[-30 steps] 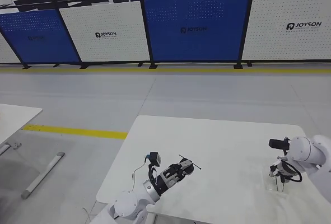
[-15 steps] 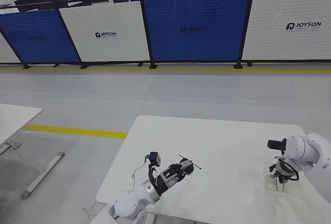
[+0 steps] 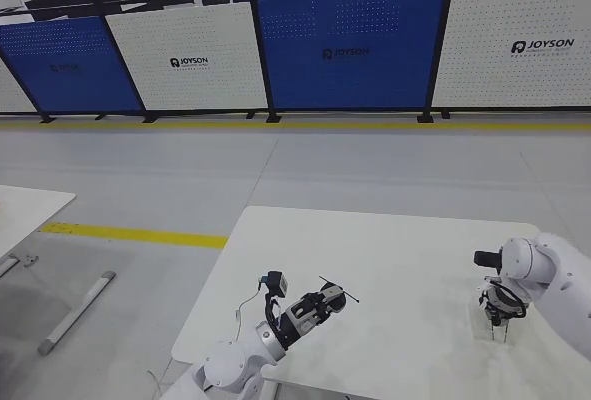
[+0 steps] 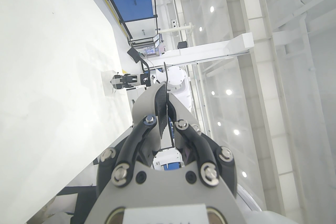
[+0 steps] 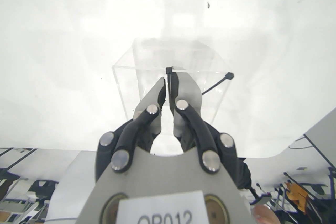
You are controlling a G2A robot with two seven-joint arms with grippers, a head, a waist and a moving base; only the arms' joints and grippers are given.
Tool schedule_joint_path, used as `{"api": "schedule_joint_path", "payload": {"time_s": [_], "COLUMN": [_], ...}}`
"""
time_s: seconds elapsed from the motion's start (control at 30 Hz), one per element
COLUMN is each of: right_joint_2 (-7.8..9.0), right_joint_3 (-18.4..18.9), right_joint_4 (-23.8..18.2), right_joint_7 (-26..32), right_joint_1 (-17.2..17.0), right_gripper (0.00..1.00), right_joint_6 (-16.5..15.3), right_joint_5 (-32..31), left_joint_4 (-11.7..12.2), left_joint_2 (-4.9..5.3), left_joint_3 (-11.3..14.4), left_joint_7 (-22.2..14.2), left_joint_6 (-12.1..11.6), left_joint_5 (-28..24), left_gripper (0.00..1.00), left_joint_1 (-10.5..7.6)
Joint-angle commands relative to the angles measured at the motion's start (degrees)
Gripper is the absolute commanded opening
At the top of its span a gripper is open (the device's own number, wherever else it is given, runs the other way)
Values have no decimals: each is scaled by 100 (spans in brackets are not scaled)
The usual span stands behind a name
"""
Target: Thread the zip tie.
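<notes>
My left gripper [image 3: 331,294] hovers over the near left part of the white table [image 3: 395,250], shut on a thin black zip tie [image 3: 344,291]. In the left wrist view the strap [image 4: 165,72] sticks out past the gripper [image 4: 166,89]. My right gripper [image 3: 497,308] is at the table's right side, pointing down into a clear plastic box [image 3: 497,331]. In the right wrist view its fingers [image 5: 183,88] are closing on a second zip tie [image 5: 169,70], whose square head pokes out at the box's rim [image 5: 126,68]. A third zip tie [image 5: 218,83] leans in the box's corner.
Bare white tabletop stretches between the two arms. The table's near edge [image 3: 225,345] lies just below the left arm. The floor beyond the table has a yellow line [image 3: 135,235], with blue and white panels [image 3: 345,50] at the back.
The right arm has shifted slightly toward the table's middle above the clear box. The left arm and its zip tie have stayed still.
</notes>
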Motion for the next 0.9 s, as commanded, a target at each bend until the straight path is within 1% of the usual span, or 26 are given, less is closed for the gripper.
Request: {"api": "schedule_joint_path", "payload": {"time_s": [0.0,0.1,0.23,0.33,0.43,0.53,0.67,0.7,0.8,0.83,0.87], "right_joint_2": [-19,-32,-5,47,157,360,742,882,1178,1287,1359], "right_joint_3": [-25,-37,39,145,365,745,1527,1864,2662,3006,3191], "right_joint_4": [36,60,20,-85,-288,-680,-1439,-1714,-2447,-2829,-3183], "right_joint_7": [0,0,-6,-78,-192,-347,-622,-728,-927,-984,-960], "right_joint_1": [22,31,4,-61,-178,-399,-917,-1149,-1796,-2105,-2343], "right_gripper": [0,0,0,0,0,0,0,0,0,0,0], "right_joint_6": [0,5,25,31,31,31,31,31,31,31,31], "right_joint_5": [-12,-30,-59,-116,-146,-107,-95,-64,-26,8,8], "left_joint_4": [0,0,0,0,0,0,0,0,0,0,0], "left_joint_2": [0,0,0,0,0,0,0,0,0,0,0], "left_joint_3": [0,0,0,0,0,0,0,0,0,0,0], "left_joint_7": [0,0,0,0,0,0,0,0,0,0,0], "left_joint_6": [0,0,0,0,0,0,0,0,0,0,0], "left_joint_5": [0,0,0,0,0,0,0,0,0,0,0], "left_gripper": [0,0,0,0,0,0,0,0,0,0,0], "left_joint_1": [0,0,0,0,0,0,0,0,0,0,0]}}
